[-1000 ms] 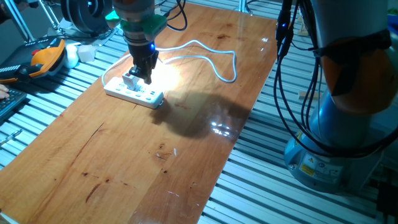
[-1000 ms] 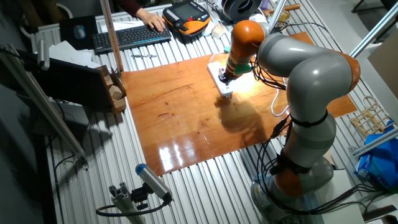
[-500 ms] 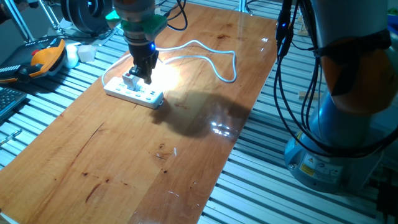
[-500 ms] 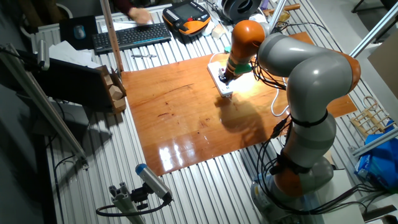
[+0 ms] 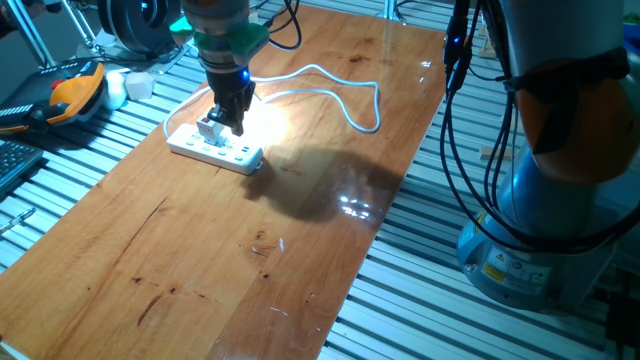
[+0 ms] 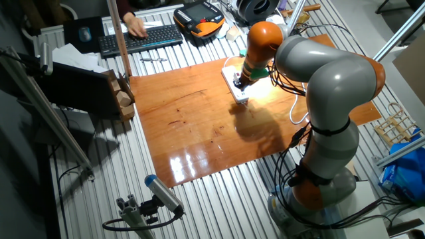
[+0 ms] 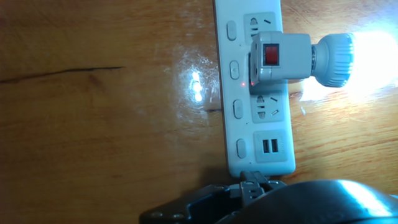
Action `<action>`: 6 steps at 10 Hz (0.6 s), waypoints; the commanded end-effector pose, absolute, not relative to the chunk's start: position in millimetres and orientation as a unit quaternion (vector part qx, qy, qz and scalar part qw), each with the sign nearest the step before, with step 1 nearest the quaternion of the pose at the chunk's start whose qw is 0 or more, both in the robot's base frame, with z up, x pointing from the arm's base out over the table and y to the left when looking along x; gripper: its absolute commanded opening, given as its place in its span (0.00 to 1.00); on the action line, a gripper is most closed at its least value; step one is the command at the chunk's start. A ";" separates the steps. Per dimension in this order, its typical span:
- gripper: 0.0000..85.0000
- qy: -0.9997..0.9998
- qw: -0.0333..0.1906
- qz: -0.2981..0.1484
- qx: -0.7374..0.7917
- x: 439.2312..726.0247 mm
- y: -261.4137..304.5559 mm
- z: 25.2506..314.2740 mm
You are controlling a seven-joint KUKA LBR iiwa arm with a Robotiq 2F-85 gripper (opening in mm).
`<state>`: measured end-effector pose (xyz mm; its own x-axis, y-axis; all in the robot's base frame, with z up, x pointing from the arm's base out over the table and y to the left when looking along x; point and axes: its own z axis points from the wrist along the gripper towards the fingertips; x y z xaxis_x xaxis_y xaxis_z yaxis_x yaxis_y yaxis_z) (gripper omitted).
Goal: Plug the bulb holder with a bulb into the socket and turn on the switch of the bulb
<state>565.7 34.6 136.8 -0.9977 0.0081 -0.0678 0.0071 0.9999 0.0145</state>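
The socket (image 7: 252, 93) is a long white power strip lying on the wooden board, also seen in both fixed views (image 5: 214, 150). Plugged into one of its outlets is the bulb holder (image 7: 280, 57), a small white block (image 5: 210, 130). The switch (image 7: 272, 54) shows as a red patch on its face. Its bulb (image 7: 367, 56) glows brightly and lights the wood beside it. My gripper (image 5: 236, 124) hangs right next to the holder with its fingers together, empty. In the hand view the fingertips (image 7: 252, 182) show as one dark tip at the strip's end.
The strip's white cable (image 5: 345, 95) loops across the far part of the board. An orange pendant (image 5: 75, 92) and a keyboard (image 6: 139, 40) with a person's hand (image 6: 136, 25) lie off the board. The arm's base (image 5: 540, 220) stands to the right.
The arm, the holder and the strip have not moved. Only the person's hand at the keyboard has shifted.
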 end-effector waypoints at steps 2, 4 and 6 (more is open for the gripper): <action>0.00 0.999 0.035 0.006 0.004 565.7 35.2 137.1; 0.00 0.999 0.034 0.004 0.006 565.8 35.6 137.4; 0.00 0.999 0.035 0.004 0.005 565.7 34.3 137.0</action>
<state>565.8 34.4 136.8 -0.9976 0.0109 -0.0685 0.0104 0.9999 0.0086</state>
